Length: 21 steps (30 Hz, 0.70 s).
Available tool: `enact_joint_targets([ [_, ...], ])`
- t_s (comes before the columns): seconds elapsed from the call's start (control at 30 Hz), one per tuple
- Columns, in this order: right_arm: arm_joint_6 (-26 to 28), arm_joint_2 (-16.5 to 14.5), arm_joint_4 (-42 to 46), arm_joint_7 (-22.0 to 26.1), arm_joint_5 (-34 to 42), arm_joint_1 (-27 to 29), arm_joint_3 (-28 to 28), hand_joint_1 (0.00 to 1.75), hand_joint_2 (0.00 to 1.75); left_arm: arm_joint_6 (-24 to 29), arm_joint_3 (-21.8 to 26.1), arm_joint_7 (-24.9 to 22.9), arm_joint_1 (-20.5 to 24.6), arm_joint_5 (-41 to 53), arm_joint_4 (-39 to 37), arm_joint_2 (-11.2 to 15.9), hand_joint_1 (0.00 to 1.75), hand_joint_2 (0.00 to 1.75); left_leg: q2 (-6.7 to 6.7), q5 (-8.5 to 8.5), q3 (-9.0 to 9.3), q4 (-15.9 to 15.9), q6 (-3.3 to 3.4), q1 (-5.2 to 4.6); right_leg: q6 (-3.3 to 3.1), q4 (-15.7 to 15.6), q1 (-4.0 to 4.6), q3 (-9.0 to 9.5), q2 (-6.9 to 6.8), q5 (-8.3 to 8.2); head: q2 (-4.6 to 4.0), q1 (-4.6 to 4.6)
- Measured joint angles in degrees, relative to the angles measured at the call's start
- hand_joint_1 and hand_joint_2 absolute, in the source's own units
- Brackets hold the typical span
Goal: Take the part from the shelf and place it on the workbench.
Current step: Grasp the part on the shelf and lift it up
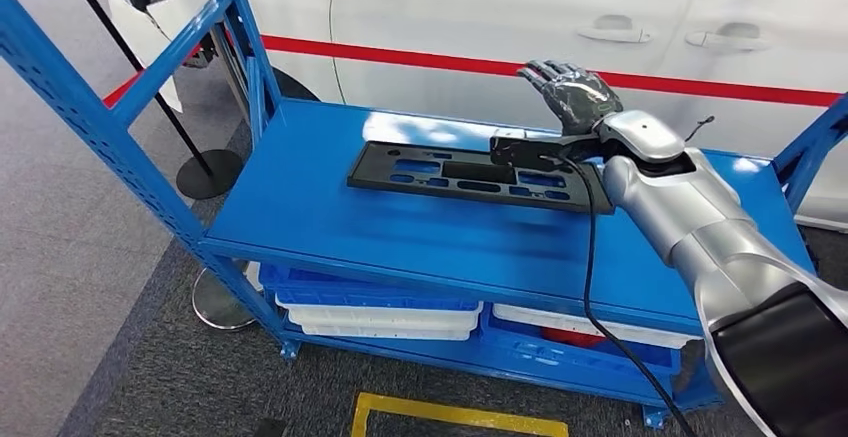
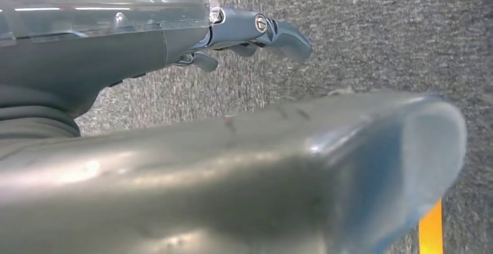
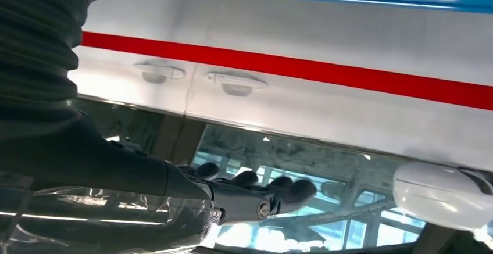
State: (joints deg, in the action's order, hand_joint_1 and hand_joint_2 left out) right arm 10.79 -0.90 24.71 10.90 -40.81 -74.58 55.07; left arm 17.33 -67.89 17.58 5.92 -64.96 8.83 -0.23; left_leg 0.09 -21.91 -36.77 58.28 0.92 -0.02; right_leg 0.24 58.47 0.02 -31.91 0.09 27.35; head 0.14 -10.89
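Above part's [image 1: 470, 177] right edge, empty robot hand [image 1: 572, 92]

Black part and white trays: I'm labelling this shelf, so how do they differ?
The black part lies on the top blue shelf; the white trays sit on the level below. The black part is flat, pierced with slots; the white trays are stacked and mostly hidden. Both rest on the same blue rack.

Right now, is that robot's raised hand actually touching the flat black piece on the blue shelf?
Apart. In the head view the right hand is lifted with fingers spread, above the far end of the black part, which lies flat on the shelf.
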Motion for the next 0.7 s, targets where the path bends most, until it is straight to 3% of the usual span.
enact_joint_targets([
  [0.03, -0.16, 0.00, 0.00, -0.01, 0.15, 0.03, 0.01, 0.00, 1.75, -0.05, 0.00, -0.01, -0.01, -0.02, 0.00, -0.01, 0.00, 0.00, 0.00, 0.25, 0.04, -0.24, -0.27, -0.01, -0.24, -0.54, -0.06, 0.02, -0.03, -0.34, -0.01, 0.03],
  [0.17, -0.82, 0.11, 0.03, 0.26, 1.10, 0.31, 0.03, 0.00, 1.75, -0.14, -0.01, -0.01, -0.05, -0.01, 0.00, -0.01, 0.00, 0.00, 0.02, 1.36, 0.09, -2.22, 0.23, -0.19, -0.30, -1.86, -0.21, -0.35, 0.06, -1.67, -0.01, 0.02],
  [0.23, -0.90, 0.15, 0.03, 0.53, 1.22, 0.94, 0.04, 0.00, 1.75, -0.13, -0.05, -0.03, -0.10, 0.02, 0.00, -0.01, 0.00, 0.00, 0.05, 1.88, -0.06, -2.30, -0.07, -0.14, -0.66, -1.69, -0.14, -0.69, 0.07, -1.98, 0.00, -0.02],
  [0.37, -0.67, 0.17, 0.03, 0.61, 1.24, 2.37, 0.14, 0.00, 1.75, -0.20, -0.58, -0.16, -0.11, 0.10, 0.00, -0.02, 0.00, 0.00, 0.04, 2.53, -0.34, -2.34, -0.66, -0.02, -0.99, -1.37, -0.01, -1.16, 0.06, -2.19, -0.01, -0.01],
  [0.7, -1.88, -0.63, -0.14, 1.58, 2.71, 6.74, 1.34, 0.00, 1.75, -0.08, -1.16, -2.55, 0.13, -0.05, 0.00, 0.04, 0.00, 0.00, -0.02, 2.70, -0.58, -2.32, -0.90, 0.07, -1.06, -1.28, 0.11, -1.32, -0.03, -2.22, -0.01, -0.01],
])
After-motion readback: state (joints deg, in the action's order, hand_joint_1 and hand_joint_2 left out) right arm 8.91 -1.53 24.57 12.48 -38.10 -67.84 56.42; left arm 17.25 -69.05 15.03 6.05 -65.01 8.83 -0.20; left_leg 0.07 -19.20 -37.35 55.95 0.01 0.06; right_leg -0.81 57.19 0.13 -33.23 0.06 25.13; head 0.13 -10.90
